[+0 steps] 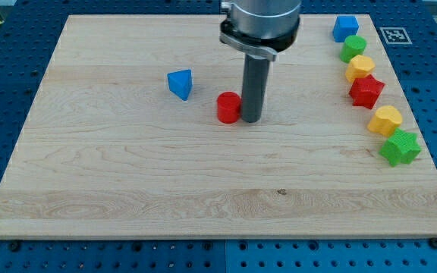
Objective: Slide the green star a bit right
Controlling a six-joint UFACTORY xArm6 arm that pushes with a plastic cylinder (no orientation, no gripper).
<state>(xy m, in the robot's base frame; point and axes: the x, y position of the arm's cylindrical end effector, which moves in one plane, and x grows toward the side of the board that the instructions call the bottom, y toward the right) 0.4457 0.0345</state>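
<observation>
Camera view: our tip [251, 120] rests on the tabletop [127, 189] just right of the red cylinder [228, 108], well apart from the green star [399, 147] near the right edge. No pincer fitted. Overpushing could send the star off.

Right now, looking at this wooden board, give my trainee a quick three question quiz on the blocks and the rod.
1. True or false: my tip touches the green star-shaped block.
2. Which block sits just left of my tip? A) red cylinder block B) blue triangular block C) red star-shaped block
3. Fill in: the green star lies near the wooden board's ____ edge.

Key: 1 false; 2 A; 3 right.
</observation>
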